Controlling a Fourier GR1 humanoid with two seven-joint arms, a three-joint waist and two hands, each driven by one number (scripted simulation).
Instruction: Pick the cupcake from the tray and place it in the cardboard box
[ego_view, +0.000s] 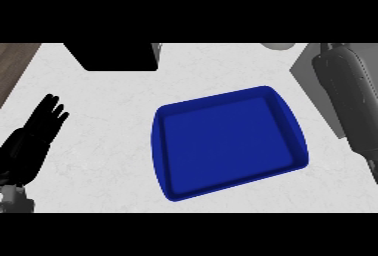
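The blue tray (229, 145) sits in the middle of the white counter (96, 165), and its floor is bare: no cupcake shows on it or anywhere on the counter around it. Judging from that, the pick is probably done and the cupcake is off the tray.

The right forearm (343, 95) stretches along the right side toward the far right corner. The right hand lies beyond the top of the view, so it cannot be told whether its fingers are spread or curled round anything. A flat grey panel (308, 80) lies just beside and partly under that arm, and a pale round shape (279, 46) peeks in at the top edge. Neither can be identified with confidence, and no cardboard box is plainly recognisable. A dark block (118, 56) stands at the far edge, left of the tray.

The left hand (33, 137) rests near the left edge, well apart from the tray, with its fingers straight and holding nothing.

What is left, by this reading, is the placing, or its confirmation: nothing visible shows the cupcake inside a box.
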